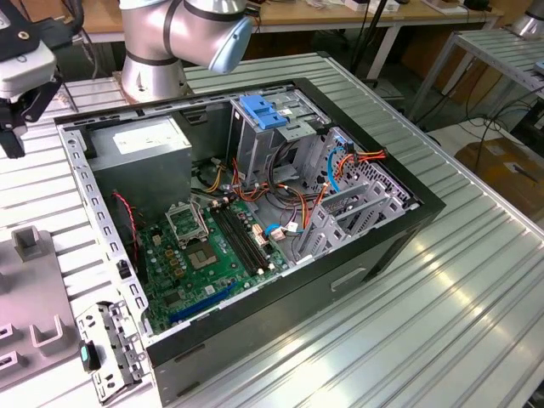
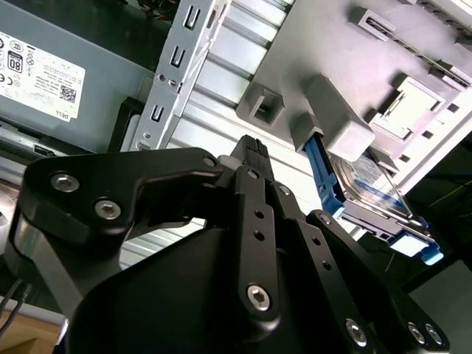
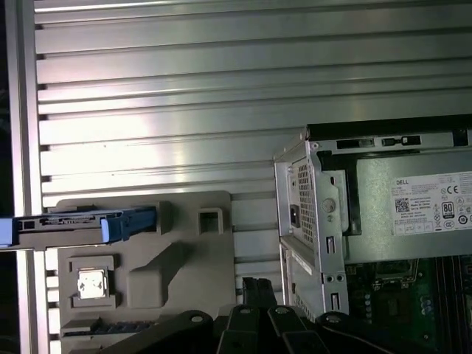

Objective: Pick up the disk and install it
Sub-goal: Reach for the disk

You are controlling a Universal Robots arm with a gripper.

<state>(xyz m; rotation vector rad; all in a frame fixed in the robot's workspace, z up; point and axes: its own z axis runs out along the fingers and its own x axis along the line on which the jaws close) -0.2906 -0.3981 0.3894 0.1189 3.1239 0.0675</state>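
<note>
Our gripper (image 3: 256, 285) hangs over the strip of ribbed metal table (image 3: 221, 88) between a grey fixture plate (image 3: 217, 258) and the open computer case (image 3: 313, 221), and we see its black fingers drawn together with nothing between them. We find the disk (image 3: 70, 222) standing on edge in 1 slot of that plate, its blue side rail (image 3: 129, 223) showing, well apart from the gripper and untouched. In the second wrist view the disk's label side shows beyond a grey block of the plate. A small square processor chip (image 3: 91, 284) lies in a recess of the plate, near the disk. Inside the case we see a grey power supply (image 3: 413, 221) with a white sticker and a green motherboard (image 1: 195, 263). The plate lies to the exterior view's left of the case, the arm's base (image 1: 153, 59) stands at the far side, and a blue latch tab (image 1: 265, 112) tops the drive cage (image 1: 255, 149).
</note>
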